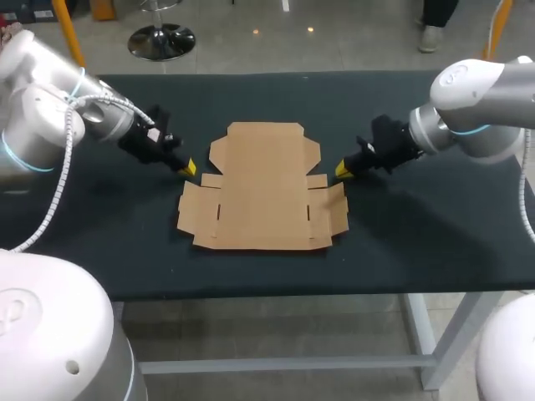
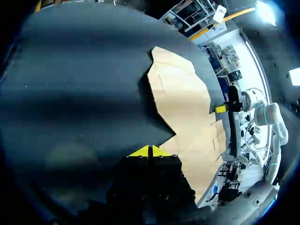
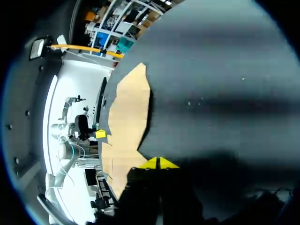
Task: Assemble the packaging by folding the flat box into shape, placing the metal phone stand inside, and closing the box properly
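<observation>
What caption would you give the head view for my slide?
Flat cardboard box lies unfolded on the dark table, left gripper and right gripper flanking it, both shut.

No readable text, label, brand, number or sign in any view. Flat box point(image 1: 263, 188) on table point(image 1: 418, 242): plain brown cardboard, upper face unprinted. Table cover: plain dark surface, unmarked.
</observation>
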Available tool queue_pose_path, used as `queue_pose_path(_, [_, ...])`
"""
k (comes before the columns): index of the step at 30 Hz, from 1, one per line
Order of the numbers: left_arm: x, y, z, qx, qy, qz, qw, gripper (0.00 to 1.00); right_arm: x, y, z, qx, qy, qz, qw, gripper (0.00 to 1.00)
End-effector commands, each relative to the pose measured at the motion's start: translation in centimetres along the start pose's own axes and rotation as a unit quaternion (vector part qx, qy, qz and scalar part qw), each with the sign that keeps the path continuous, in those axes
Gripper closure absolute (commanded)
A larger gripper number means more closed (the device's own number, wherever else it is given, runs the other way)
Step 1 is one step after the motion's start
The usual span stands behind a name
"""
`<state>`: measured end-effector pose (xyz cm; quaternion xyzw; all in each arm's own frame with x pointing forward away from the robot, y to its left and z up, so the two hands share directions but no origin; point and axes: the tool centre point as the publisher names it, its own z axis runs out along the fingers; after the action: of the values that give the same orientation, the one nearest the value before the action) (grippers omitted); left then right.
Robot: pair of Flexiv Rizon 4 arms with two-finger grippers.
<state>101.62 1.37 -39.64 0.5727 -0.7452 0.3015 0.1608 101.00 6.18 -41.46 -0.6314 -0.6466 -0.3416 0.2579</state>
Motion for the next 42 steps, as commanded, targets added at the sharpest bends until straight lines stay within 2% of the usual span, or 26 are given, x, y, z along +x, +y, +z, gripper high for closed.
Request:
queue_pose_path(1, [0.0, 0.6, 0.3, 0.004, 0.005, 0.000, 1.000, 1.00, -0.1, 0.2, 0.4, 0.005, 0.003, -0.001, 1.000, 1.00])
queue_pose_path(13, [0.1, 1.0, 0.8, -0.016, 0.025, -0.012, 1.000, 1.00, -0.1, 0.1, 1.3, 0.008, 0.005, -0.011, 1.000, 1.00])
queue_pose_path(29, [0.2, 1.4, 1.4, -0.047, 0.032, -0.021, 0.998, 1.00, -0.2, -0.7, 2.8, 0.023, 0.013, -0.032, 0.999, 1.00])
queue_pose_path(42, [0.1, 1.7, 1.5, -0.049, 0.037, -0.023, 0.998, 1.00, 0.0, -0.7, 3.0, 0.022, 0.021, -0.037, 0.999, 1.00])
